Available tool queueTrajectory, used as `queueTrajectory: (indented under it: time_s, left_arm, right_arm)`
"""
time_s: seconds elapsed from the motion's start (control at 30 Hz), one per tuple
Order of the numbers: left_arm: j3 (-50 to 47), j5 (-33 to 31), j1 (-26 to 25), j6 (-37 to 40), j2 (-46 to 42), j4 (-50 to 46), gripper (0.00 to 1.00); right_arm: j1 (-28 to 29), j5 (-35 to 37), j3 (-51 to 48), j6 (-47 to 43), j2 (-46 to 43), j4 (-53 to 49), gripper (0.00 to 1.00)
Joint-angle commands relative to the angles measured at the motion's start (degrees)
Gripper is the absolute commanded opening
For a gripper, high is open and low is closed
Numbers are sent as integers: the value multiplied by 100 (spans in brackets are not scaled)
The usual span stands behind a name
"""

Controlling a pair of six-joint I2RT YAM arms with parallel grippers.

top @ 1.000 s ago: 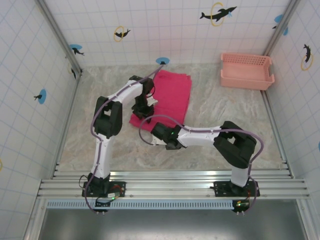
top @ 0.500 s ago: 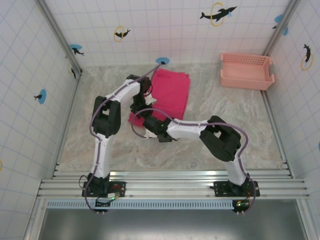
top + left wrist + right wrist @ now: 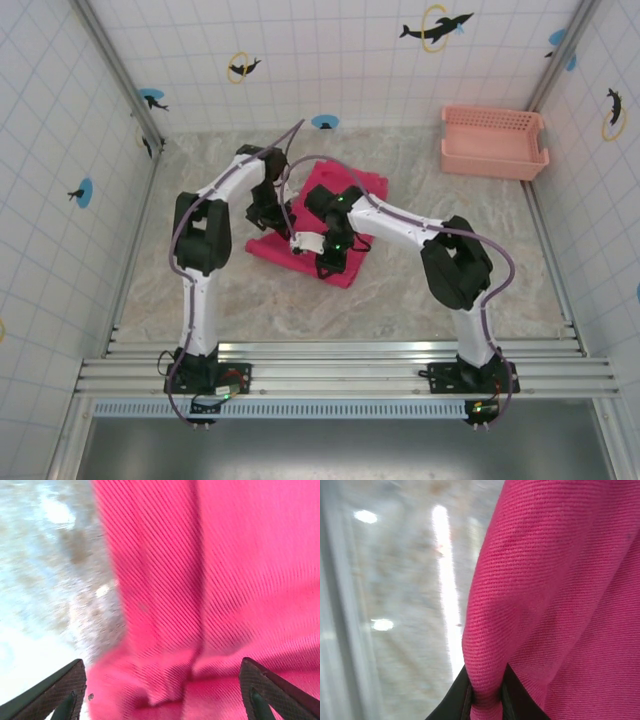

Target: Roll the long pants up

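Note:
The long pants (image 3: pixel 368 188) lie as a folded magenta bundle on the marble table, partly under both arms. My right gripper (image 3: pixel 325 260) is over the bundle's near part. In the right wrist view it (image 3: pixel 487 697) is shut on a raised fold of the pants (image 3: pixel 520 590), the cloth pinched between the dark fingers (image 3: pixel 457 695). My left gripper (image 3: pixel 264 214) hovers at the bundle's left edge. The left wrist view shows it (image 3: pixel 162 695) wide open just above the pants (image 3: pixel 210 570), its fingertips (image 3: pixel 62 682) far apart and holding nothing.
A pale pink latticed basket (image 3: pixel 493 142) stands at the back right by the tiled wall. Marble tabletop (image 3: pixel 180 280) lies bare to the left and front of the pants. An aluminium rail (image 3: pixel 340 372) runs along the near edge.
My right arm rose and turned at the pants and shut on a fold. The left gripper opened wide and shifted left. The bundle turned and slid nearer.

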Motion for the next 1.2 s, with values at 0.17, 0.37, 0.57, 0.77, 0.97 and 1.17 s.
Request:
queueTrajectory:
  time_s: [0.17, 0.37, 0.57, 0.77, 0.97, 1.17]
  left_arm:
    - [765, -592, -10, -109, -850, -676, 86]
    - [702, -530, -26, -227, -1013, -681, 87]
    - [217, -230, -177, -390, -974, -340, 87]
    - [328, -11, -413, -560, -400, -62, 87]
    - [880, 74, -492, -555, 589, -173, 87]
    - [834, 0, -505, -511, 1040, -147, 87]
  right_arm:
    - [-1138, -3537, 97, 603, 460, -492, 10]
    - [-1862, -3625, -225, 1425, 804, 315, 10]
    - [-1949, -3013, -82, 1759, 1271, 399, 14]
    - [-1917, -2506, -31, 1848, 1395, 390, 15]
    - [-1941, -1985, 50, 1944, 1387, 394, 18]
    - [-2031, -578, 203, 2041, 930, 402, 26]
